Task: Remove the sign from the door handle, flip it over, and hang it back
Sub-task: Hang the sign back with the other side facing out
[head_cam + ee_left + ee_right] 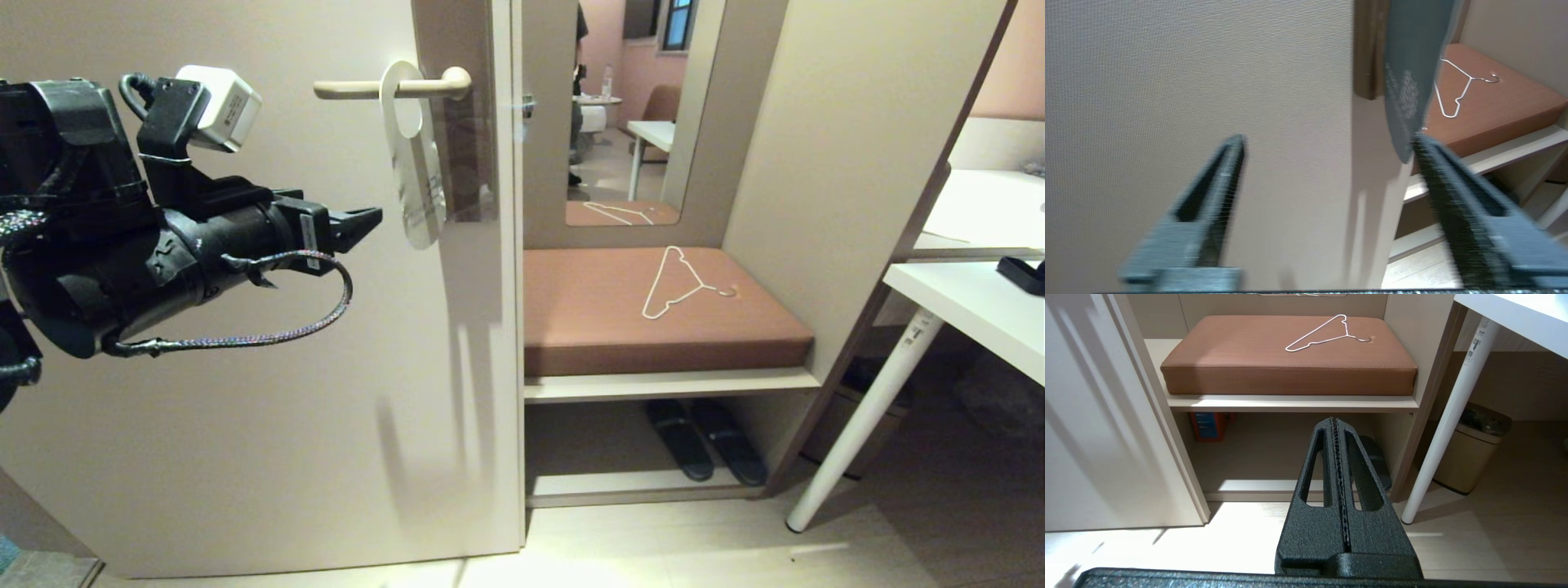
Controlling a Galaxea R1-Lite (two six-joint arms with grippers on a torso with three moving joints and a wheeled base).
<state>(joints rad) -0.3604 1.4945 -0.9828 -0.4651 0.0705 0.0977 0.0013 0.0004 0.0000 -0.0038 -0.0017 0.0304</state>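
One sign (415,163) hangs by its oval hole on the door handle (384,86), white face towards me. My left tool (359,224) sits level just beside the sign's lower end, its fingers (1216,183) spread wide and holding nothing. My right tool (1336,421) is parked level well above the floor, fingers pressed together.

Open air left of the sign (415,171) (door (245,367) close behind).
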